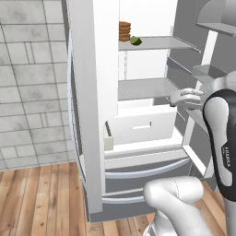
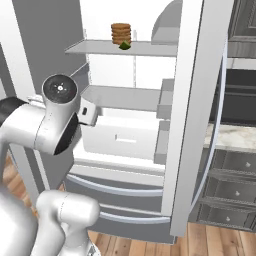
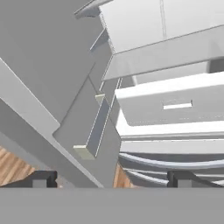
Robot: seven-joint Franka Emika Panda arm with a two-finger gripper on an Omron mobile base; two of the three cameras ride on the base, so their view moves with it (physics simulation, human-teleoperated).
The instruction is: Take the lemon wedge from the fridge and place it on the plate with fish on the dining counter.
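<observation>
The grey fridge [image 1: 87,115] stands with both doors open, its white inside showing. On its upper shelf the small yellow-green lemon wedge [image 1: 135,40] [image 2: 124,46] lies against a stack of brown discs [image 1: 124,31]. My gripper [image 1: 183,98] [image 2: 90,113] [image 3: 113,180] hovers well below that shelf, level with the middle shelf [image 1: 145,87], by the door on that side. Its fingertips [image 3: 41,179] stand wide apart, open, with nothing between them. The hand view looks down at the white drawer [image 3: 175,105]. The plate and the dining counter are out of view.
Door bins [image 1: 203,71] jut from the open door close to my hand. The other open door [image 2: 192,100] stands in front of dark cabinets with drawers [image 2: 227,190] and a marble top [image 2: 231,136]. Grey bottom drawers [image 1: 138,173] sit above the wooden floor [image 1: 41,198].
</observation>
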